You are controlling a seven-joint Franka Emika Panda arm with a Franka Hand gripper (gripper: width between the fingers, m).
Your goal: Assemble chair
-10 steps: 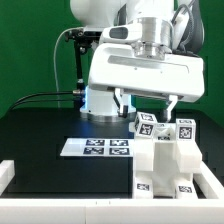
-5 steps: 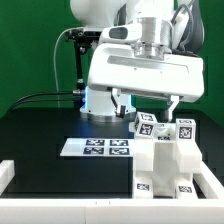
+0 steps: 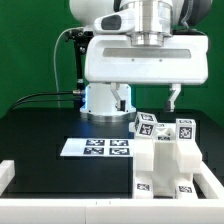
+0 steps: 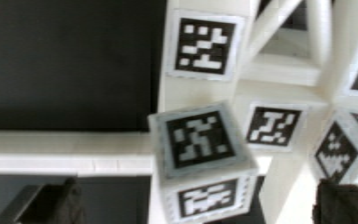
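The chair (image 3: 165, 158) stands partly built at the exterior view's right, a blocky white stack with tagged posts (image 3: 146, 124) on top. My gripper (image 3: 148, 98) hangs open above those posts, both fingers clear of them and holding nothing. In the wrist view the chair's white frame bars and several tagged faces (image 4: 201, 138) fill the picture. A tagged block (image 4: 208, 197) shows between my dark fingers (image 4: 51, 203), with wide gaps on both sides.
The marker board (image 3: 96, 147) lies flat on the black table (image 3: 50, 125) to the exterior view's left of the chair. A white rim (image 3: 60, 205) borders the table's front and left. A green backdrop stands behind the arm's base.
The gripper has turned above the chair's top posts, its fingers still at about the same height above them. The chair has not moved.
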